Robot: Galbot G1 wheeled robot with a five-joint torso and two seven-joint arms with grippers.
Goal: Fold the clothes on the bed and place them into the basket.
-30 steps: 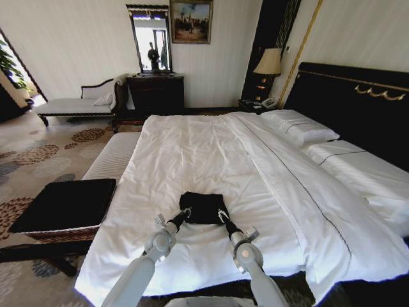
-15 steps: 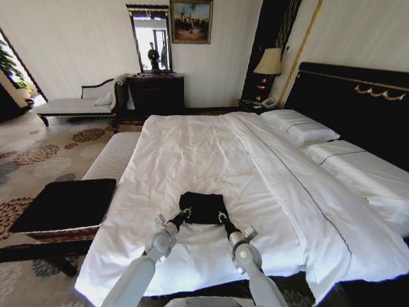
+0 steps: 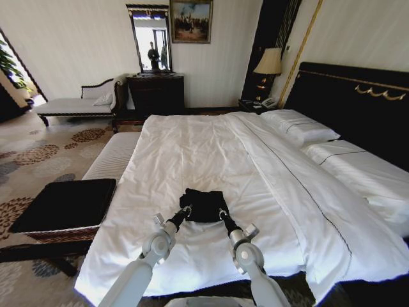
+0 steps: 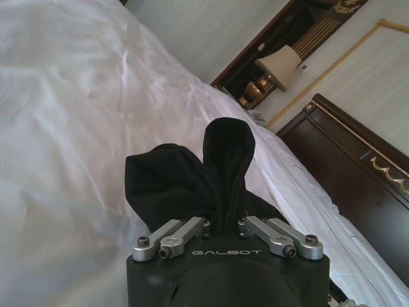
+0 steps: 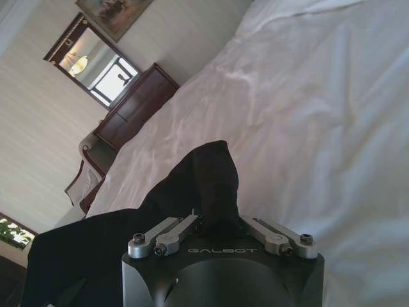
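The clothes (image 3: 203, 202) are a small black folded bundle by the near side edge of the wide white bed (image 3: 192, 147). My left gripper (image 3: 186, 209) is shut on the bundle's near left corner. My right gripper (image 3: 221, 212) is shut on its near right corner. In the left wrist view, black cloth (image 4: 185, 179) bunches up between the fingers of the left gripper (image 4: 223, 225). The right wrist view shows a peak of the same cloth (image 5: 208, 176) pinched in the right gripper (image 5: 216, 225). The brown wicker basket (image 3: 64, 206) with its flat black top stands on a dark wooden bench left of the bed.
A pale cushioned bench (image 3: 112, 157) runs along the bed's left side beyond the basket. White pillows (image 3: 300, 128) and the black headboard (image 3: 358, 102) are at the far right. A dresser (image 3: 156, 93), chaise (image 3: 77, 102) and lamp (image 3: 268, 64) line the far wall.
Both grippers have risen a little, holding the bundle. The black cloth is raised a little off the sheet.
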